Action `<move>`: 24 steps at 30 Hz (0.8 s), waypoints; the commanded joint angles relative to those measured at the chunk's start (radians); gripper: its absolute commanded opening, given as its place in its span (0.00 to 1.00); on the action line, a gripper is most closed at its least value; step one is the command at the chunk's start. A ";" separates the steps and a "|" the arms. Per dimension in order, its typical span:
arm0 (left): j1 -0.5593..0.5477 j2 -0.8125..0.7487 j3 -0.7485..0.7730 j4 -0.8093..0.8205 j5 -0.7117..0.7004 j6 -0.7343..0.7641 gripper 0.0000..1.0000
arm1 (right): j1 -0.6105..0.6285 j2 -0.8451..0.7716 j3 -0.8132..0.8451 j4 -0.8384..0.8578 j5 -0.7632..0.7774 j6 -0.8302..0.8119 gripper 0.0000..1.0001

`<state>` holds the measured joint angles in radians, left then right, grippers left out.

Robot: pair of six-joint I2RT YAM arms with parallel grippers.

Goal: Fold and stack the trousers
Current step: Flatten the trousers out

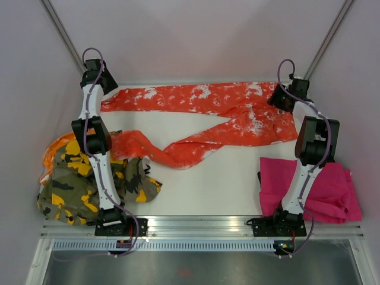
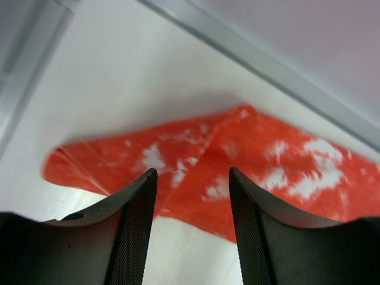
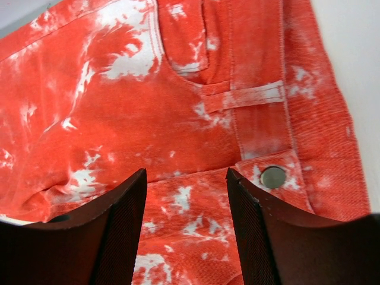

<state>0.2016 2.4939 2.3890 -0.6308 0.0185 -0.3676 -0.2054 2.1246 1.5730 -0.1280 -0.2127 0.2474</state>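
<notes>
The orange-red trousers (image 1: 237, 113) with white splatter lie spread along the back of the table, waist at the right. One leg runs left along the back edge and the other bends toward the middle (image 1: 178, 153). My left gripper (image 1: 102, 89) hangs open over the far leg's cuff (image 2: 148, 160), with nothing between its fingers (image 2: 193, 172). My right gripper (image 1: 284, 98) stands open just above the waistband (image 3: 261, 95), near the metal button (image 3: 273, 177). The camouflage trousers (image 1: 83, 181) lie crumpled at front left. The pink trousers (image 1: 329, 184) lie folded at front right.
A metal rail (image 1: 202, 222) runs along the near edge between the two arm bases. Slanted frame bars (image 1: 62, 29) stand at the back corners. A strip of orange cloth (image 1: 54, 145) shows at the camouflage pile's left edge.
</notes>
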 commanded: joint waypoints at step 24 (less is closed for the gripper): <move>-0.222 -0.754 -0.646 -0.102 0.066 0.299 1.00 | 0.075 -0.241 -0.151 -0.041 -0.019 0.039 0.76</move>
<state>-0.0193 1.9274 1.7557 -0.6884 -0.0399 -0.1272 -0.1280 1.9717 1.4437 -0.1631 -0.2527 0.2775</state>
